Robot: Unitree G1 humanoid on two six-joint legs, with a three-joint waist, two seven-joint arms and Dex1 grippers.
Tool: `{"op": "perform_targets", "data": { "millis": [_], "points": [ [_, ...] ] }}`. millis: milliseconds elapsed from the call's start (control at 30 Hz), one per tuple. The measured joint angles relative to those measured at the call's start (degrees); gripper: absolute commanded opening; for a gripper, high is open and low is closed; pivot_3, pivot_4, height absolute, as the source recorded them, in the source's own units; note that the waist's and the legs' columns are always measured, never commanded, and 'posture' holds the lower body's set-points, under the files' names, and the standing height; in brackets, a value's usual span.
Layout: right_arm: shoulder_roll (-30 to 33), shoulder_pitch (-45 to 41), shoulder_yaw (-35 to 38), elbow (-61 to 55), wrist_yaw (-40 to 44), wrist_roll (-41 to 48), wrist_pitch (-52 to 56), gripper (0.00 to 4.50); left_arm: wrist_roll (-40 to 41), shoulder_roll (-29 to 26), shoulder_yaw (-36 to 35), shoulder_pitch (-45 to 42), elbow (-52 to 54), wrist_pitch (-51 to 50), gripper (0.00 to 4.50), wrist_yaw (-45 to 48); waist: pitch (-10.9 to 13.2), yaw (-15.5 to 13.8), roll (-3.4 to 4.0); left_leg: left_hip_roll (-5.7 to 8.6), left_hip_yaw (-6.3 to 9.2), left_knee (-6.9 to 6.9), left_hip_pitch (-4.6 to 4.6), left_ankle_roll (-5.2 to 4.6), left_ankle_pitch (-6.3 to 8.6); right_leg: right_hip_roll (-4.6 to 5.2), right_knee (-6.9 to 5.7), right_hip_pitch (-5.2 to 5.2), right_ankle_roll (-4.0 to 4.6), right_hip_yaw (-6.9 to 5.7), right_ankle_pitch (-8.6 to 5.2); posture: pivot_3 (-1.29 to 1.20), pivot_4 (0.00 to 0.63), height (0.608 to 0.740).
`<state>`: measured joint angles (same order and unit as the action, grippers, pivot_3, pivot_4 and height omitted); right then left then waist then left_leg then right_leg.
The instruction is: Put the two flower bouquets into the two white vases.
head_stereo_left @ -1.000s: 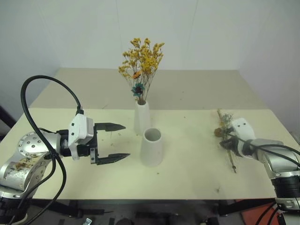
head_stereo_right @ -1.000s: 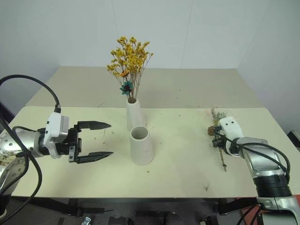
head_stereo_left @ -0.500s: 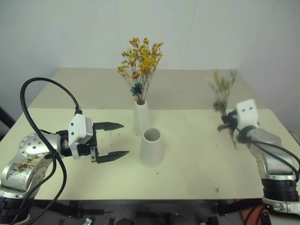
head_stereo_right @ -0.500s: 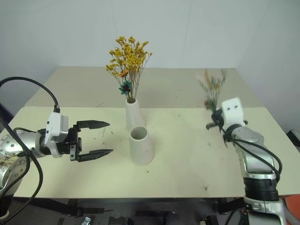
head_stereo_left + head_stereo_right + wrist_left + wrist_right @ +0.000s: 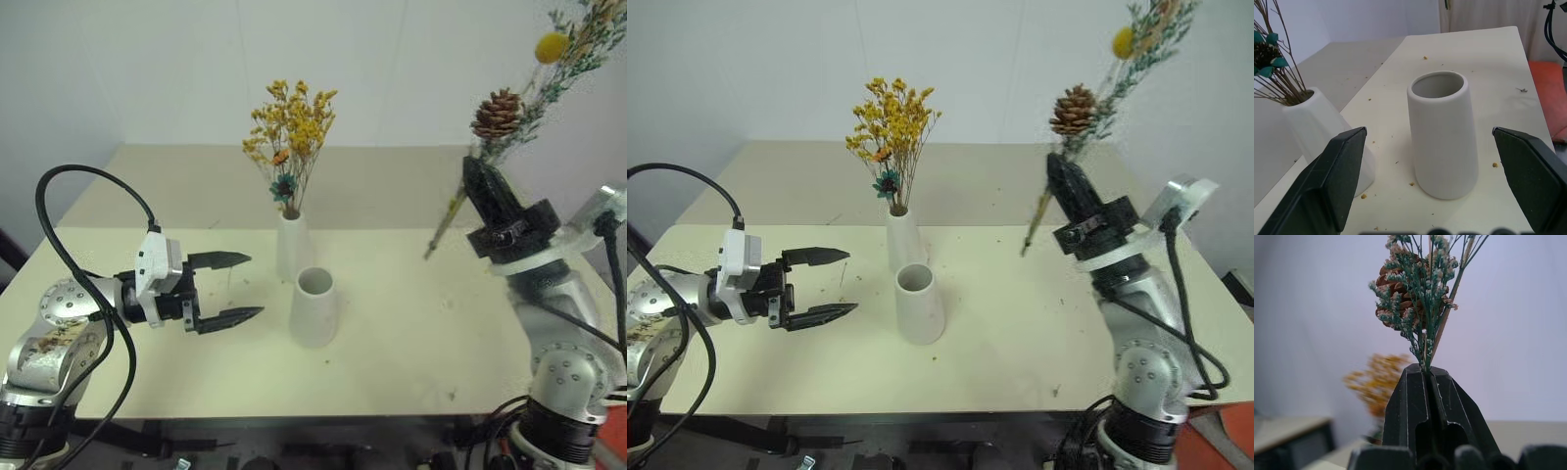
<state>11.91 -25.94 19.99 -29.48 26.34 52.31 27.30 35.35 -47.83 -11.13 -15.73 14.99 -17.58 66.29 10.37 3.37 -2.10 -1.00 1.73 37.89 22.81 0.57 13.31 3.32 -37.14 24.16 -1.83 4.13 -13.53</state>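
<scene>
The bushy yellow-orange bouquet [image 5: 292, 125] stands in the tall slim white vase [image 5: 293, 247] at mid-table. Just in front of it is the shorter, wider white vase [image 5: 314, 309], its mouth empty [image 5: 1439, 84]. My left gripper [image 5: 253, 285] is open and level, to the left of the short vase, with its fingers [image 5: 1327, 186] pointing at it but stopping short of it. My right gripper [image 5: 473, 168] is raised high on the right, pointing upward, shut on the stem of the teal-green sprig [image 5: 497, 116]. The sprig's pine cone [image 5: 1400, 286] and yellow ball [image 5: 552, 46] rise above the fingers.
The cream table [image 5: 411, 333] is dotted with dried flower crumbs. A second table top [image 5: 392, 186] joins it behind, against a white wall. A red object [image 5: 1547, 93] lies on the floor past the table's edge.
My right gripper has lifted the teal-green sprig off the table, swung it up and toward the middle, and turned to point upward. The left gripper has stayed put.
</scene>
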Motion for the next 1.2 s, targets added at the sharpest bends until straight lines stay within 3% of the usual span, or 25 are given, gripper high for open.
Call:
{"op": "perform_targets", "data": {
  "millis": [100, 267, 733, 1000, 1200],
  "points": [
    [-2.4, -3.2, -7.5, 2.2, 4.4, -1.7, -2.9, 0.02, -0.2, 0.1, 0.0, 0.0, -0.2, 0.1, 4.50, 0.1, 0.0, 0.2, 0.00, 0.01, 0.02, 0.00, 0.00, 0.00, 0.00, 0.00, 0.02, 0.00, 0.00, -0.02, 0.00, 0.00, 0.150, 0.740],
    [-4.7, -6.1, -12.9, 8.9, 9.6, -4.2, -6.6, 0.02, -0.4, 0.1, -0.3, 0.8, -0.1, 0.1, 4.50, -0.3, 0.0, -0.2, 0.00, 0.04, 0.03, 0.00, 0.05, 0.00, 0.00, 0.05, 0.04, 0.03, 0.00, -0.04, 0.00, 0.00, 0.150, 0.740],
    [-8.9, -6.3, -18.4, 16.3, 13.6, -7.3, -9.7, 0.02, 0.8, 0.9, -1.5, 4.1, 4.9, -0.5, 4.50, -4.2, 0.0, -0.5, 0.02, 0.01, 0.04, 0.00, 0.04, 0.00, 0.00, 0.03, 0.00, 0.07, 0.01, -0.04, 0.01, 0.00, 0.150, 0.740],
    [-10.6, -2.0, -21.7, 19.0, 18.2, -11.8, -15.3, 0.02, 1.0, 0.9, -1.5, 4.9, 5.6, -1.3, 4.50, -5.0, 0.0, -0.7, 0.02, 0.02, 0.05, 0.00, 0.04, 0.00, 0.00, 0.03, 0.01, 0.06, 0.01, -0.05, 0.01, 0.00, 0.150, 0.740],
    [-10.6, -0.9, -21.7, 20.7, 21.8, -12.1, -16.7, 1.79, 1.0, 0.9, -1.5, 4.7, 5.6, -1.4, 4.50, -5.0, 0.0, -0.7, 0.03, 0.02, 0.04, 0.00, 0.02, 0.00, 0.00, 0.02, 0.01, 0.06, 0.01, -0.05, 0.01, 0.00, 0.150, 0.740]
  ]
}}
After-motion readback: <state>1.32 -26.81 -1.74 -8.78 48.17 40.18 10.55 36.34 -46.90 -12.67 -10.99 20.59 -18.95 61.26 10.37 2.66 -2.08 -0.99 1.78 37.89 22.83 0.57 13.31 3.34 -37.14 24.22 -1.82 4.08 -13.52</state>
